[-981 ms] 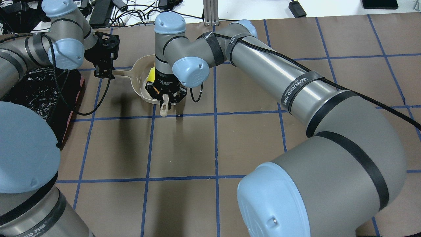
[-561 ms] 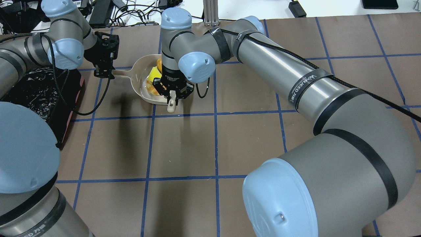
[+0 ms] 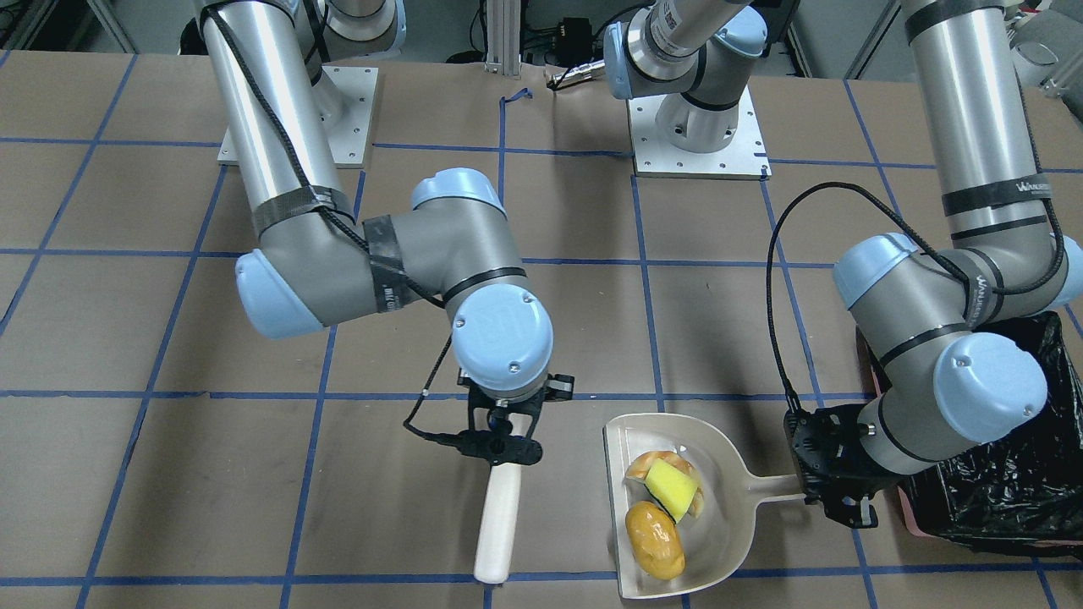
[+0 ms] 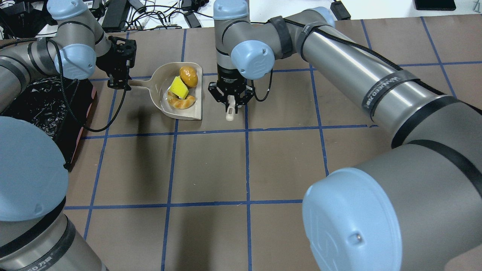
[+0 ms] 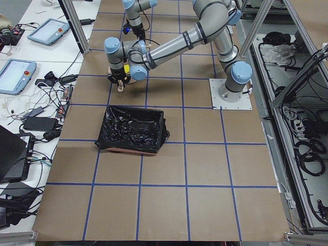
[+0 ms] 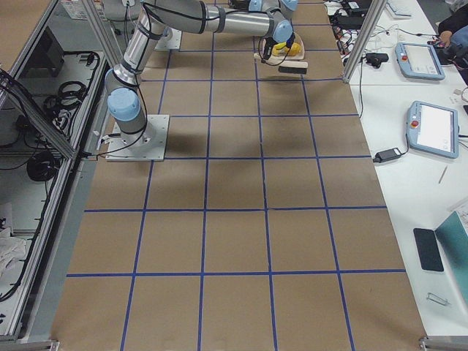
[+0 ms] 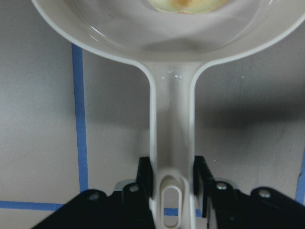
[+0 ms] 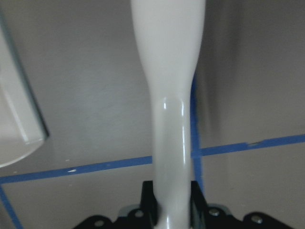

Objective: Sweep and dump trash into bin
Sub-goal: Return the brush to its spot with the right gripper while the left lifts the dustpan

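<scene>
1. Trash: the roll (image 4: 188, 76), sponge (image 4: 178, 89) and pastry (image 4: 182, 101) all lie inside the dustpan (image 4: 188, 113), with the sponge resting on the pastry.
2. Left gripper (image 7: 172, 176) – fingers clamped on the end of the dustpan's handle.
3. Right gripper (image 4: 231, 101) – closed around the handle of the brush (image 3: 497, 524), just beside the dustpan's open edge and not touching it.
4. Bin (image 4: 37, 101): lined in black plastic, it stands near the left gripper, on the side away from the dustpan.
</scene>
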Controlling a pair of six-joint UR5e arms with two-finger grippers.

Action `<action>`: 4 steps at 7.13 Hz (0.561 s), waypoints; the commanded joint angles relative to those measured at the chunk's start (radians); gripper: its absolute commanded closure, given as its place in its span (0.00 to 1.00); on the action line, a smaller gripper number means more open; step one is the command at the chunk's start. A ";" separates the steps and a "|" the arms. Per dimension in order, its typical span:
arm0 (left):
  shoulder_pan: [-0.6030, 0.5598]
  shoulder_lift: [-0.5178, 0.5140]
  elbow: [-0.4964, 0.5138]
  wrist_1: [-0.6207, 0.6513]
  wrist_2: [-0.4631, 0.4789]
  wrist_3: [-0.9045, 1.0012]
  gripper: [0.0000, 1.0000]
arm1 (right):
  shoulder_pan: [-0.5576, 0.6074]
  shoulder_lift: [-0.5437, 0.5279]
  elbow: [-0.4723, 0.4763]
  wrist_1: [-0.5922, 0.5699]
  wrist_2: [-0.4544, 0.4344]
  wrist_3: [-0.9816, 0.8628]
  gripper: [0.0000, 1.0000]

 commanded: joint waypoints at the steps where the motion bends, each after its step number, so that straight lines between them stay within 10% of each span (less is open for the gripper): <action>1: 0.001 0.004 0.000 0.000 -0.002 0.000 0.92 | -0.149 -0.125 0.126 0.021 -0.083 -0.187 1.00; 4: 0.019 0.015 -0.002 -0.006 -0.039 0.002 0.99 | -0.378 -0.274 0.272 0.007 -0.109 -0.471 1.00</action>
